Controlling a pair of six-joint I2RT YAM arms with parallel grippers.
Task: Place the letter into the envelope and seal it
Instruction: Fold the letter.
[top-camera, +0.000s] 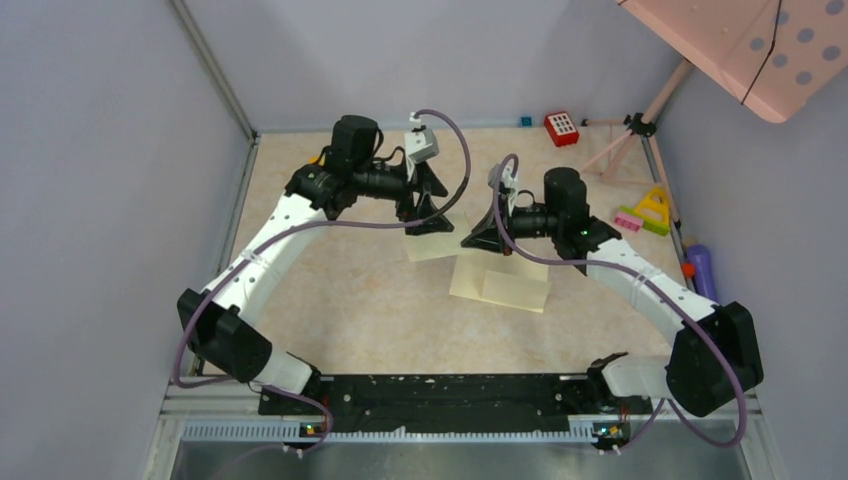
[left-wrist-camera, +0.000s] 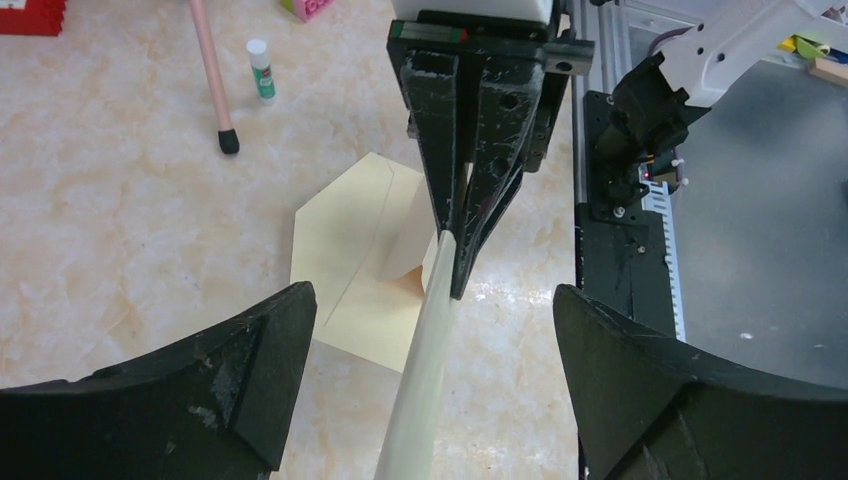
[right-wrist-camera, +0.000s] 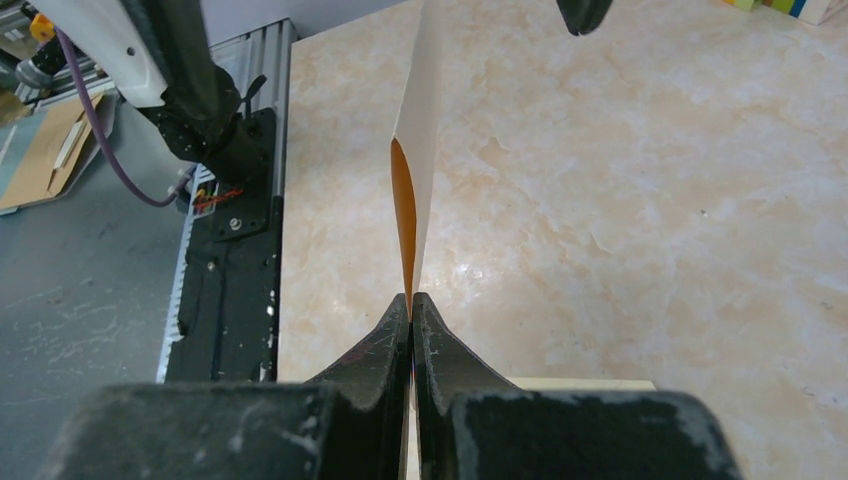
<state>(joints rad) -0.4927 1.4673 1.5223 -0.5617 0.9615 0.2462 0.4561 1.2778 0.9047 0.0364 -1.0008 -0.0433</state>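
Note:
My right gripper (right-wrist-camera: 412, 297) is shut on the near edge of the letter (right-wrist-camera: 420, 150), a pale folded sheet with an orange-tan inside, held upright on edge above the table. In the left wrist view the letter (left-wrist-camera: 425, 380) runs edge-on between the wide-open fingers of my left gripper (left-wrist-camera: 430, 300), touching neither. From above, my left gripper (top-camera: 428, 222) and right gripper (top-camera: 470, 242) face each other across the letter (top-camera: 430, 247). The envelope (left-wrist-camera: 345, 250), pale yellow with a pointed flap, lies flat on the table under and beside the right gripper (left-wrist-camera: 455, 270). It also shows as the envelope (top-camera: 480, 280).
A glue stick (left-wrist-camera: 261, 68) and a pink tripod leg (left-wrist-camera: 212, 70) lie beyond the envelope. A red block (top-camera: 561, 128), coloured blocks (top-camera: 648, 212) and a purple object (top-camera: 700, 270) sit along the right side. The black base rail (top-camera: 430, 395) runs along the near edge.

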